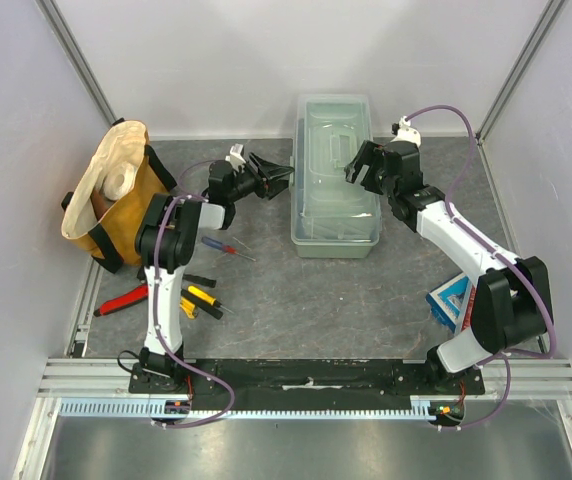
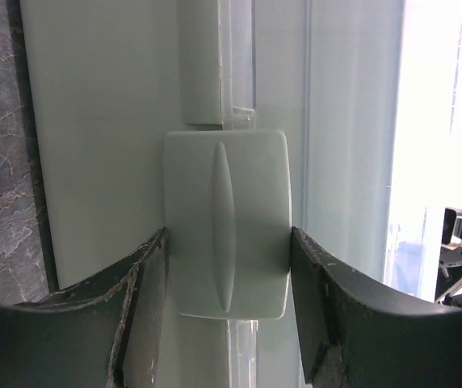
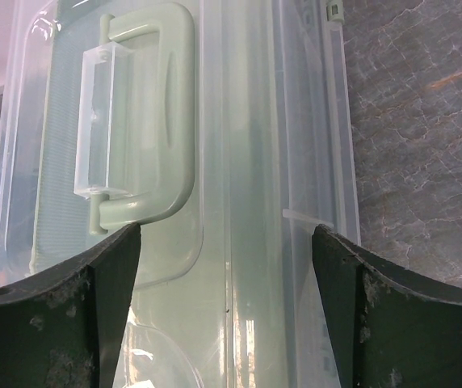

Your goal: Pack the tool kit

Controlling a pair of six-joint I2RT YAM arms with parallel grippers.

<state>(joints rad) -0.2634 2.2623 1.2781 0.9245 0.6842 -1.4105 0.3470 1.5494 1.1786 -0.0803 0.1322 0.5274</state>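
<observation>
The pale-green translucent toolbox (image 1: 334,200) stands at the middle back with its clear lid down. At the box's left side, my left gripper (image 1: 278,178) has its fingers pressed against both sides of the green latch (image 2: 227,222); the left gripper (image 2: 228,234) is shut on that latch. My right gripper (image 1: 359,166) hovers open over the lid, and in its wrist view the right gripper (image 3: 227,230) spans the lid beside the green handle (image 3: 146,113). A blue-handled screwdriver (image 1: 218,245), yellow-black tools (image 1: 200,298) and a red-handled tool (image 1: 122,298) lie on the table to the left. No hammer shows.
A mustard-yellow cloth bag (image 1: 116,195) stands at the far left against the wall. Flat blue-and-red packets (image 1: 456,300) lie by the right arm's base. Grey marbled table (image 1: 316,300) lies in front of the toolbox.
</observation>
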